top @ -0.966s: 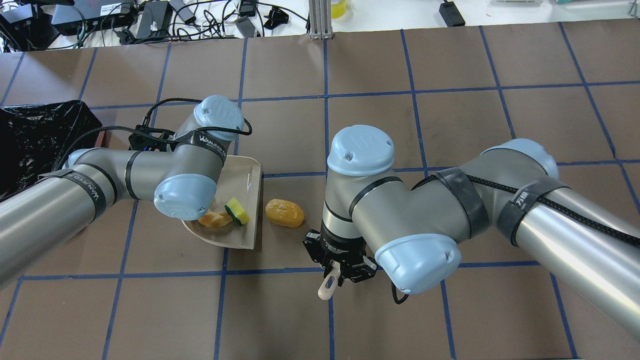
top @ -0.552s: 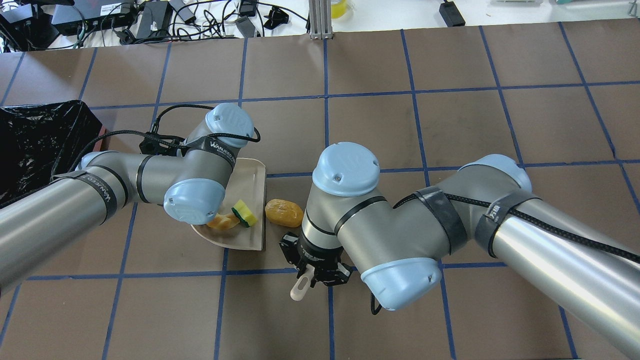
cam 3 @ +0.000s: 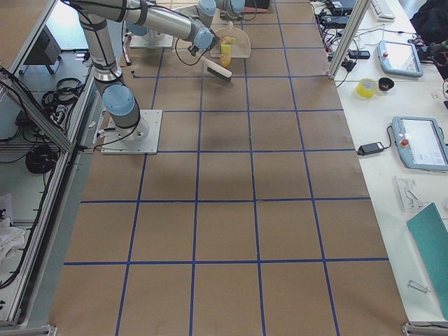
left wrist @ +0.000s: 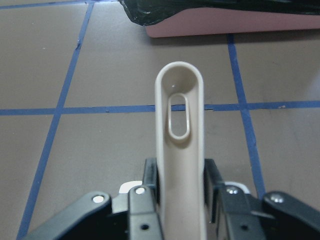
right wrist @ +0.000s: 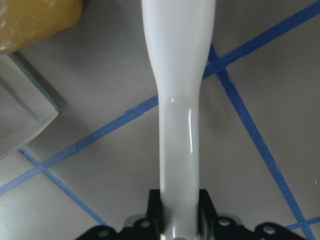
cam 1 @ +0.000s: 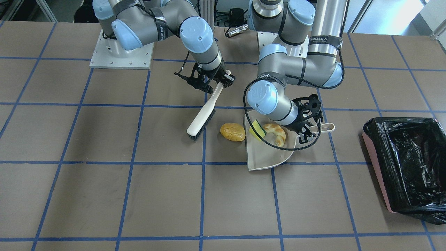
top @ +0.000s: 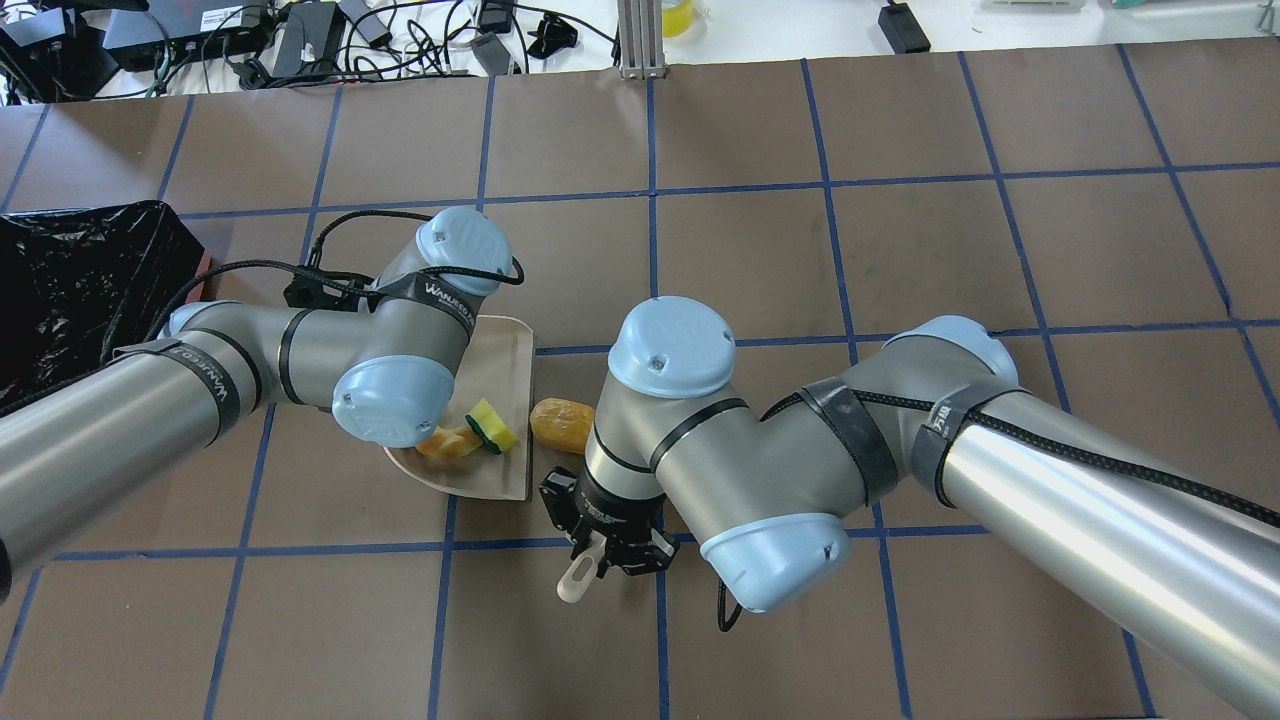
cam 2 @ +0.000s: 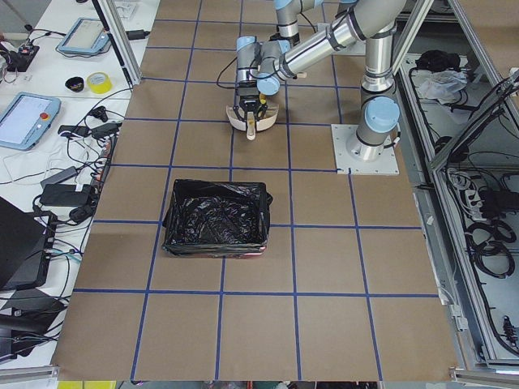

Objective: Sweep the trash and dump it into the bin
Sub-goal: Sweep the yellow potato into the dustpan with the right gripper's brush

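The golden-brown potato lump [cam 1: 232, 132] lies on the table just outside the open edge of the beige dustpan [cam 1: 263, 157]. The yellow sponge block [cam 1: 256, 129] and the croissant [cam 1: 277, 134] lie inside the dustpan. My left gripper [cam 1: 309, 128] is shut on the dustpan's handle [left wrist: 180, 125]. My right gripper [cam 1: 220, 79] is shut on the handle of a white brush [cam 1: 201, 120], whose bristles rest on the table on the potato's far side from the dustpan. The pink bin [cam 1: 378, 174] with its black bag stands apart, at my left.
The bin's pink wall [left wrist: 235, 22] shows just beyond the dustpan handle in the left wrist view. Cables and electronics [top: 300, 40] lie past the table's far edge. The brown table [top: 900, 250] has a blue tape grid.
My right arm has moved to the left with the brush, closer to the potato. The left arm and the dustpan shifted slightly right, towards the potato.
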